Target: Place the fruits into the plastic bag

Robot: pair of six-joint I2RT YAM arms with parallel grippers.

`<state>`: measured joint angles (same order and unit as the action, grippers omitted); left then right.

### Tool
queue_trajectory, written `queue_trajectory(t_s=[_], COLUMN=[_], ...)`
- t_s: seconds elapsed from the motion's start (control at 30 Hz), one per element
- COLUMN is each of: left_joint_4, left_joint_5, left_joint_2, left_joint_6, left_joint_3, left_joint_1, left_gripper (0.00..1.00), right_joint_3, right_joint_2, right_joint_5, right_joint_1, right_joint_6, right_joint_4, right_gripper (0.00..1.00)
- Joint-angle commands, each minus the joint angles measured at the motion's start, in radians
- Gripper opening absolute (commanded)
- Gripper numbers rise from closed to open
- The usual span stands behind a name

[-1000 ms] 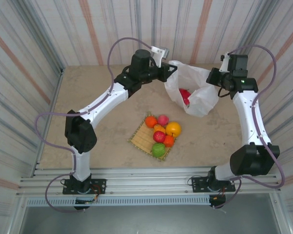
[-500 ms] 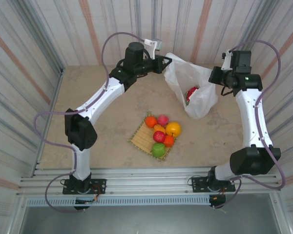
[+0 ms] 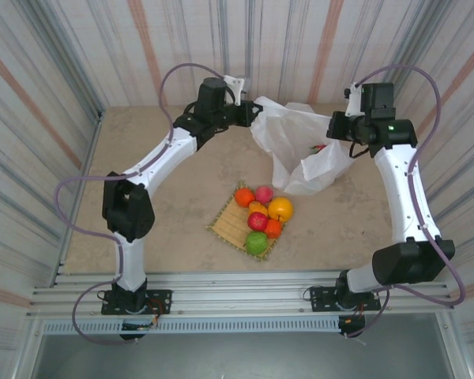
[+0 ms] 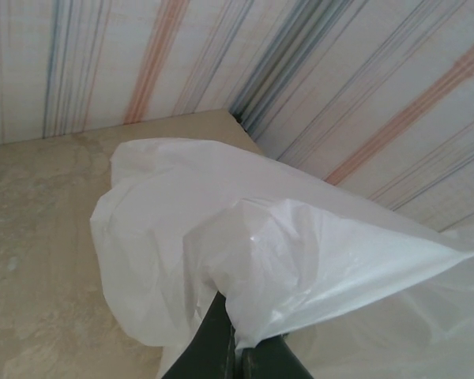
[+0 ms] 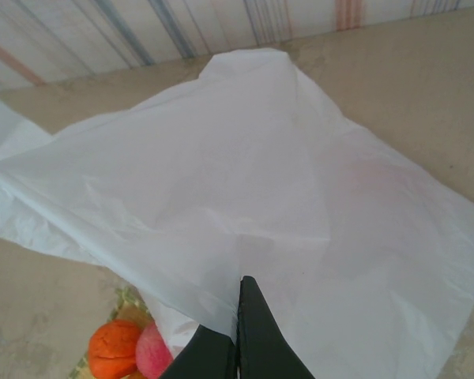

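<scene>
Pinching opposite rims of the plastic bag (image 3: 296,150), the left end effector (image 4: 227,335) and right end effector (image 5: 238,312) are each clamped on its film, spreading it over the far bench (image 3: 142,229); the fruits (image 3: 259,212) sit clustered on the woven mat (image 3: 223,227) just in front of it

The left gripper (image 3: 251,112) now sits farther from the right gripper (image 3: 332,126), pulling its pinched rim of the plastic bag (image 3: 288,154) along, so the mouth stretches wider between them. The red fruit (image 3: 317,148) inside, earlier plainly visible below the right gripper, now shows as a sliver beside it.
</scene>
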<state>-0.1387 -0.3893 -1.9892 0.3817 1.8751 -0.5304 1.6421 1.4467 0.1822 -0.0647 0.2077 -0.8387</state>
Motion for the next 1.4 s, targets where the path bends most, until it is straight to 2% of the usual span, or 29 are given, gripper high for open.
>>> queue_trajectory(t_s=[0.0, 0.03, 0.13, 0.23, 0.27, 0.33, 0.53, 0.6, 0.67, 0.8, 0.9, 1.0, 1.1, 1.23, 1.37], left_joint_4=[-0.019, -0.003, 0.002, 0.017, 0.032, 0.045, 0.015, 0.007, 0.034, 0.037, 0.036, 0.0, -0.059, -0.165, -0.223], left_joint_5=[0.061, 0.064, 0.072, 0.08, 0.097, 0.132, 0.223, 0.246, 0.198, 0.128, 0.114, 0.171, 0.252, 0.4, 0.486], left_joint_2=[0.033, 0.056, 0.14, 0.257, 0.308, 0.402, 0.635, 0.656, 0.634, 0.559, 0.573, 0.631, 0.653, 0.615, 0.559], left_joint_6=[-0.029, -0.029, -0.029, -0.012, -0.002, 0.016, 0.069, 0.094, 0.137, 0.145, 0.123, 0.114, 0.1, 0.088, 0.081], left_joint_3=[-0.052, -0.088, -0.176, -0.331, -0.396, -0.515, -0.87, -0.95, -1.005, -0.993, -1.002, -1.026, -1.018, -0.95, -0.883], left_joint_1=[0.04, 0.041, 0.044, 0.044, 0.044, 0.044, 0.006, -0.027, -0.047, -0.089, -0.126, -0.181, -0.276, -0.396, -0.463], left_gripper=[0.03, 0.1, 0.5, 0.8, 0.89, 0.97, 0.96, 0.96, 0.95, 0.93, 0.92, 0.93, 0.93, 0.95, 0.96], right_joint_3=[-0.025, -0.03, -0.037, -0.041, -0.041, -0.043, -0.041, -0.04, -0.039, -0.04, -0.048, -0.058, -0.07, -0.072, -0.074], right_joint_2=[0.029, 0.039, 0.058, 0.066, 0.069, 0.07, 0.085, 0.091, 0.099, 0.103, 0.097, 0.09, 0.084, 0.079, 0.08], right_joint_5=[-0.037, -0.035, -0.016, -0.013, -0.013, -0.011, 0.005, 0.008, 0.013, 0.021, 0.022, 0.018, 0.013, 0.016, 0.026], right_joint_1=[-0.014, -0.022, -0.031, -0.034, -0.034, -0.034, -0.033, -0.033, -0.034, -0.034, -0.035, -0.035, -0.034, -0.031, -0.03], right_joint_6=[0.003, 0.008, 0.019, 0.025, 0.025, 0.025, 0.022, 0.022, 0.022, 0.024, 0.021, 0.018, 0.013, 0.012, 0.013], right_joint_4=[-0.002, 0.003, 0.024, 0.041, 0.045, 0.053, 0.074, 0.079, 0.083, 0.084, 0.079, 0.077, 0.079, 0.081, 0.085], right_gripper=[0.0, 0.0, 0.0, 0.0, 0.0, 0.0, 0.0, 0.0, 0.0, 0.0, 0.0, 0.0, 0.0, 0.0, 0.0])
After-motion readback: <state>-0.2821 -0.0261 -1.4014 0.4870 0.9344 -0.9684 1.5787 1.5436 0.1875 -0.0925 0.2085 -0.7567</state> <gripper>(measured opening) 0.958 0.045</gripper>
